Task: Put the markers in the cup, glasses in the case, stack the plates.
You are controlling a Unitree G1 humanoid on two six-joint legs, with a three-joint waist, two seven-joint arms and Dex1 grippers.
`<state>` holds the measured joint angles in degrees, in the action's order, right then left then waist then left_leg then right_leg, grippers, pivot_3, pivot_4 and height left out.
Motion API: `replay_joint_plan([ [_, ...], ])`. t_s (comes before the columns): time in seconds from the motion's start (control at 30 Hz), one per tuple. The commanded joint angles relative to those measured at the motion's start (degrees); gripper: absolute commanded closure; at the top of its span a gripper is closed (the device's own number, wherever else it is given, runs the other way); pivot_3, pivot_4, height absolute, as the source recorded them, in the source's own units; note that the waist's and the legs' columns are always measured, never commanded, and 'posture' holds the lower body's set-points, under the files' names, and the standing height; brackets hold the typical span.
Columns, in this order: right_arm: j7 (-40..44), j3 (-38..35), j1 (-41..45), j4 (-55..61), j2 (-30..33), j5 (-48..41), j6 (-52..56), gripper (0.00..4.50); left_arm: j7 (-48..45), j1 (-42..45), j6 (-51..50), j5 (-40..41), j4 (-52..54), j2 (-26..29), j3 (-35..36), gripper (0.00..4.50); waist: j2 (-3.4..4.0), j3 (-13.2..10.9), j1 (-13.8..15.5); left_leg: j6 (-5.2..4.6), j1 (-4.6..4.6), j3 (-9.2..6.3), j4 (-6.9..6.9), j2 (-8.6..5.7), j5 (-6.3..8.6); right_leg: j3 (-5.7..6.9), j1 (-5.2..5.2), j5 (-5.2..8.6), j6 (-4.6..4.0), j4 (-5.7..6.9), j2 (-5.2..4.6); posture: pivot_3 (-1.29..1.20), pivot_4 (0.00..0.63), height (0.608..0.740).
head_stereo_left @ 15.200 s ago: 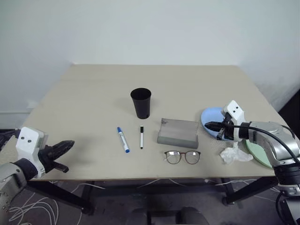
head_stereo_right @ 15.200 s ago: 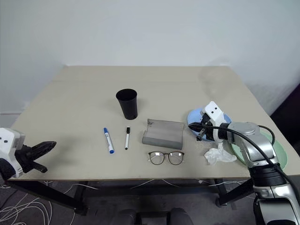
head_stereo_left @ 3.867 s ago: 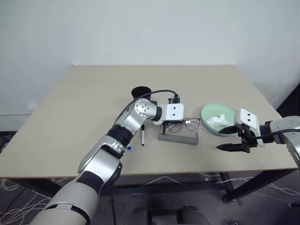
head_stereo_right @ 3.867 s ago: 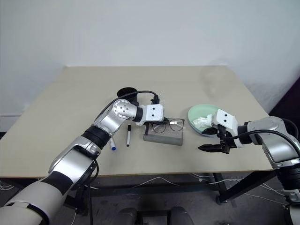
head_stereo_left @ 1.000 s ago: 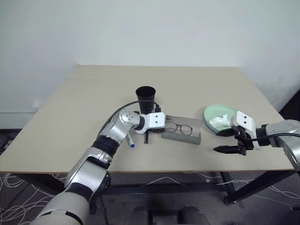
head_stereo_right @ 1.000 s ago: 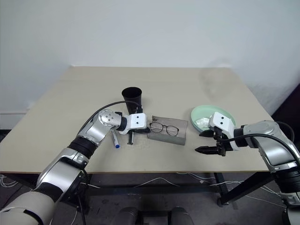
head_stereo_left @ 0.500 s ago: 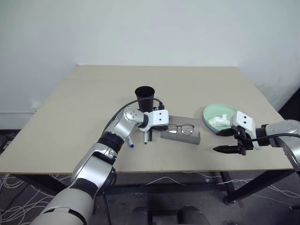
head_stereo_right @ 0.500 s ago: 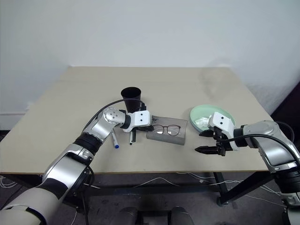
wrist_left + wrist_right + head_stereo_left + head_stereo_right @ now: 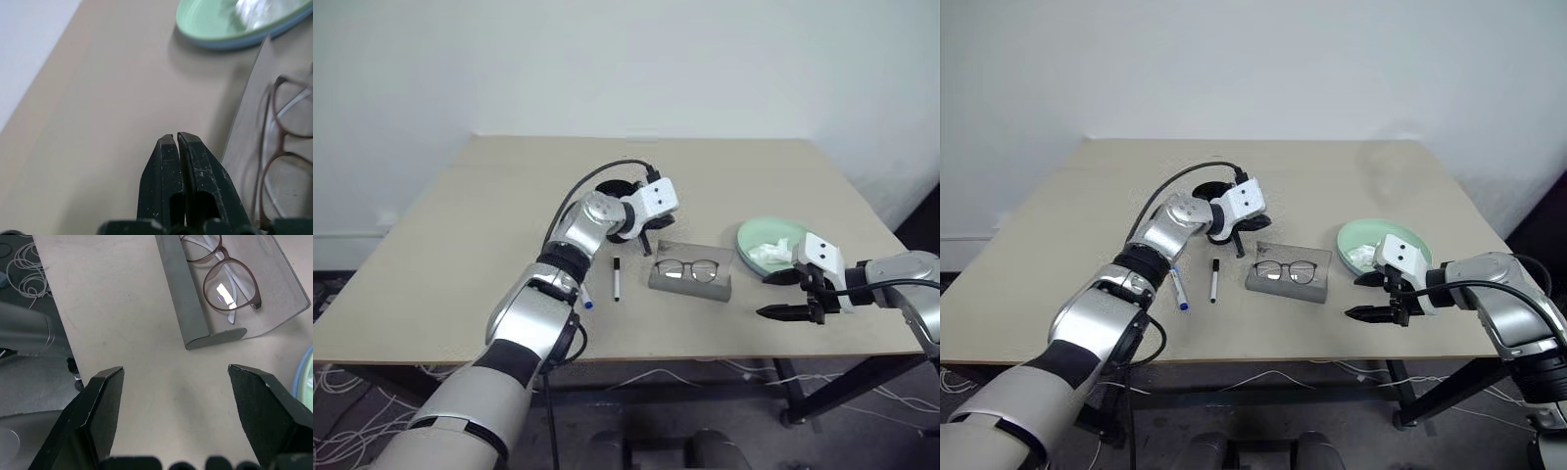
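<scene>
Left gripper [image 9: 177, 142], fingers pressed together and empty, hangs above the table [image 9: 489, 215] between the black cup [image 9: 612, 191] and the grey case [image 9: 690, 284]; right gripper [image 9: 790, 311], jaws spread wide and empty, hovers near the table's right front edge. Stacked plates [image 9: 759, 235], green over blue, carry a tissue [image 9: 769, 252] at right; glasses [image 9: 688, 268] lie on the case; black-capped marker [image 9: 617, 278] and blue-capped marker [image 9: 1178, 289] lie on the table left of it.
</scene>
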<state>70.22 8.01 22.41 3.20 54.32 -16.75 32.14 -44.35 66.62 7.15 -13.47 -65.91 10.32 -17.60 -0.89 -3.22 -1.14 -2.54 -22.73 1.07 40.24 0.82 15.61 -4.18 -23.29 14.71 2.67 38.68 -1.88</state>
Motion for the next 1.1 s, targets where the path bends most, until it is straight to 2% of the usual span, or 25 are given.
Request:
replay_joint_plan([
  [0.03, 0.0, -1.3, 1.3, 1.6, 0.1, -0.3, -0.1, 0.80, 4.6, 2.4, 2.6, -2.4, -2.0, -1.7, -0.9, 4.49, 0.00, 0.0, 0.1, 0.00, -0.01, 0.00, 0.00, 0.00, 0.00, 0.00, 0.00, 0.00, 0.00, 0.00, 0.00, 0.00, 0.000, 0.740],
  [0.3, -0.4, -1.6, 0.4, 2.8, 0.1, -0.6, 0.5, 0.80, 8.0, 2.9, 3.0, -4.6, -5.4, -4.8, -1.2, 4.49, -0.01, 0.0, 0.0, 0.00, -0.02, 0.00, 0.00, -0.02, 0.00, 0.00, -0.01, -0.03, -0.03, -0.01, 0.00, 0.00, 0.000, 0.740],
  [0.7, -1.5, -1.7, -0.2, 4.2, -0.5, -0.9, 1.3, 0.80, 13.4, 2.3, 2.1, -10.0, -8.7, -5.6, -3.7, 4.49, -0.01, 0.0, 0.1, 0.01, -0.02, -0.01, 0.00, -0.03, 0.00, 0.00, -0.02, -0.03, -0.02, 0.00, 0.00, 0.00, 0.000, 0.740],
  [1.1, -2.0, -1.3, -0.2, 4.2, -1.4, -0.7, 1.3, 0.80, -3.3, -0.2, 8.6, -9.0, -4.4, -4.0, -4.2, 4.49, 0.00, 0.0, 0.5, 0.01, -0.01, 0.01, 0.01, -0.06, 0.00, 0.01, 0.03, -0.07, -0.09, -0.01, -0.03, 0.00, 0.000, 0.740],
])
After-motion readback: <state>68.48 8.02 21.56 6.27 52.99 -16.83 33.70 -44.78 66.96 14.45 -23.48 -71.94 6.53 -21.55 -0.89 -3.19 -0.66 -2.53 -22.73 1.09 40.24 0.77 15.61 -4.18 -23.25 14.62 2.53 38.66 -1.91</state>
